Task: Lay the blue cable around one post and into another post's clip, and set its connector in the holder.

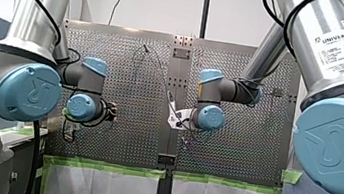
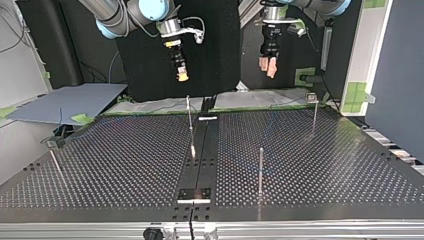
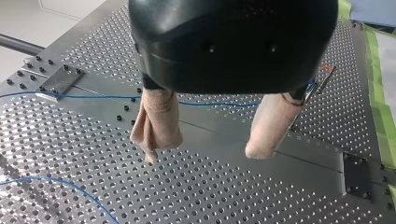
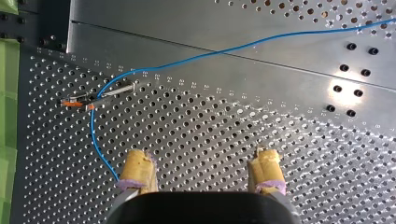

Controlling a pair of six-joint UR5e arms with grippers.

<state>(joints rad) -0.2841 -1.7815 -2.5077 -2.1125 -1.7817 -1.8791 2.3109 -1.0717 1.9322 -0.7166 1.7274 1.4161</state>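
The thin blue cable point(image 4: 210, 52) lies on the perforated table and bends at a post with an orange clip point(image 4: 93, 100), then runs down beside one yellow pad point(image 4: 137, 168). My right gripper point(image 4: 201, 156) hangs open above the table, empty. In the left wrist view the blue cable point(image 3: 93, 97) crosses the centre plate behind my left gripper point(image 3: 204, 154), whose beige pads stand open with nothing between them. A post with an orange tip point(image 3: 322, 77) stands beside one pad. In the top view both grippers, right point(image 2: 182, 76) and left point(image 2: 267, 67), hover high over the far edge.
Thin metal posts stand on the table point(image 2: 310, 165): one near the middle point(image 2: 190, 120), one nearer the front point(image 2: 260, 170), one with a small block on top point(image 2: 314, 112) and a short one at the left point(image 2: 54, 162). Green tape point(image 1: 110, 167) lines the table's edge.
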